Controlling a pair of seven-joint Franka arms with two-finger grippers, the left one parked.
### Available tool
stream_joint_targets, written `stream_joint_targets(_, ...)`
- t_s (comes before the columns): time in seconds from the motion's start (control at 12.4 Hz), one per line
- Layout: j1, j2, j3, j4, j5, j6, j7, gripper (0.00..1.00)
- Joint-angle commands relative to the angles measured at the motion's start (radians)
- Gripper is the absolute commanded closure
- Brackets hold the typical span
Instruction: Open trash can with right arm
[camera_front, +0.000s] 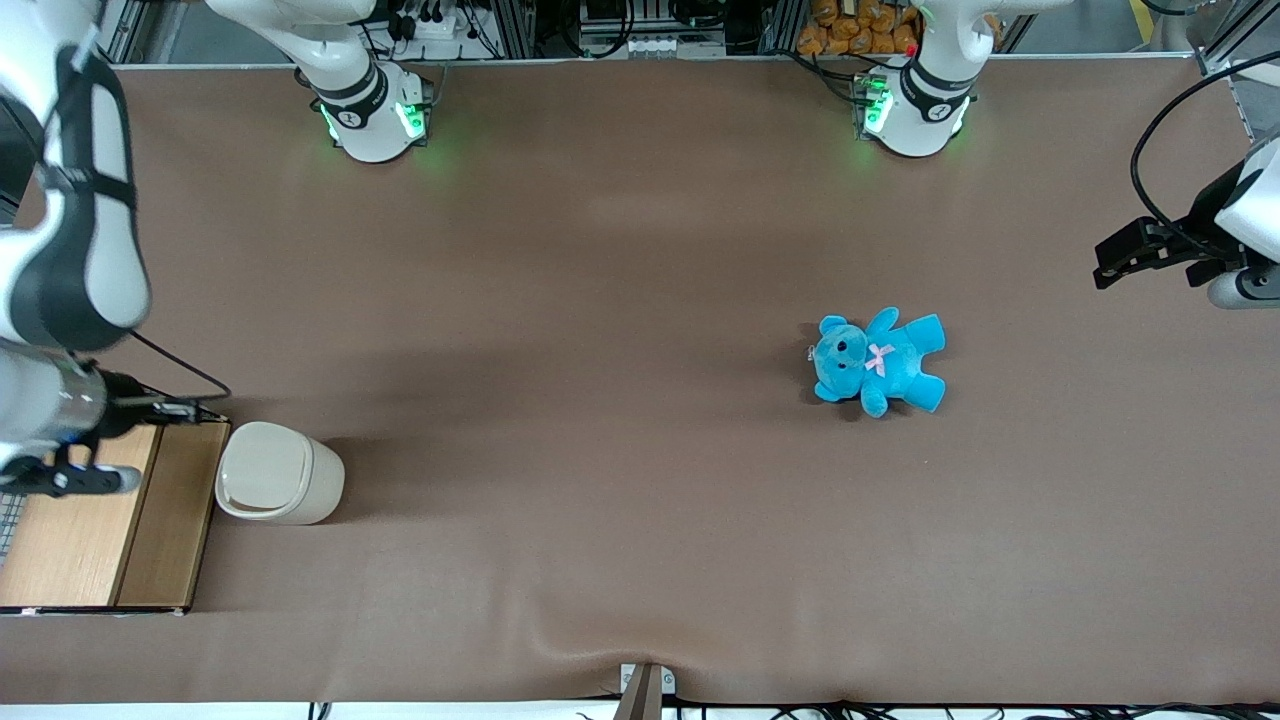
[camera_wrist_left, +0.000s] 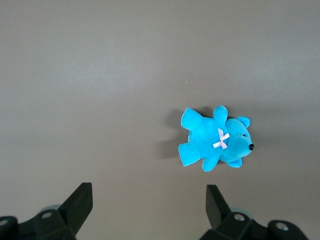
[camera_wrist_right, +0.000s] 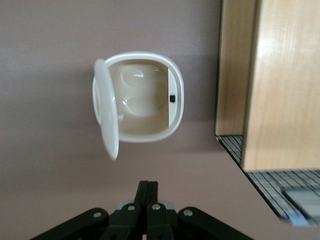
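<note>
The trash can (camera_front: 285, 475) is a small cream bin standing on the brown table beside a wooden box, at the working arm's end. In the right wrist view its white lid (camera_wrist_right: 106, 107) stands swung up on edge and the hollow inside of the trash can (camera_wrist_right: 145, 107) shows. My right arm's gripper (camera_front: 200, 410) hangs above the edge of the wooden box, close beside the can and a little farther from the front camera. Its black fingers (camera_wrist_right: 148, 186) are pressed together with nothing between them and are apart from the can.
A wooden box with wire mesh (camera_front: 100, 520) lies beside the can; it also shows in the right wrist view (camera_wrist_right: 280, 85). A blue teddy bear (camera_front: 880, 362) lies on the table toward the parked arm's end and shows in the left wrist view (camera_wrist_left: 215, 139).
</note>
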Motion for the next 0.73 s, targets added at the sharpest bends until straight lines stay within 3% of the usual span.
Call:
stream_joint_targets(0.0,-0.004,-0.108,0.006,-0.031,0.001,-0.054,0.005,0.00)
stream_joint_targets(0.65,-0.006,-0.450,0.010,-0.218,0.004,-0.161,0.048,0.00)
